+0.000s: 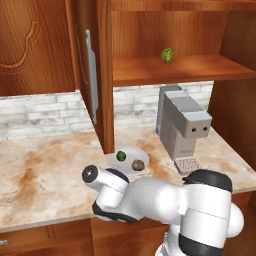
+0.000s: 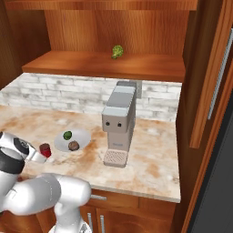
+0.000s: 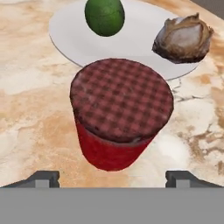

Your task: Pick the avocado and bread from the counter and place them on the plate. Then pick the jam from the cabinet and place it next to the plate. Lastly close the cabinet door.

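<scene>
**Jam jar down beside plate, pincer spread wide**

Hand view, left to right: left fingertip (image 3: 43, 178) low at the edge; jam jar (image 3: 120, 113) upright on the tabletop (image 3: 30, 109) between the two tips, checked dark red lid on top, neither tip touching it; pincer (image 3: 116, 178) open, holding nothing; right tip low on the far side. Just behind the jar the plate (image 3: 65, 30), its rim near the jar, can't tell if they touch; avocado (image 3: 105, 15) on the plate's left part, bread (image 3: 183, 38) on its right part, the two apart.

Right base view, left to right: white arm low at left; jar (image 2: 45, 149) just left of the plate (image 2: 82, 135); avocado (image 2: 67, 135) and bread (image 2: 73, 145) on the plate; grey coffee machine (image 2: 119, 123) to the right; a yellow-green leafy item (image 2: 117, 51) on the cabinet shelf (image 2: 104, 63) above.

Left base view: cabinet door (image 1: 95, 75) standing open, silver handle showing; plate (image 1: 127, 152) below it with both foods; coffee machine further right.
</scene>
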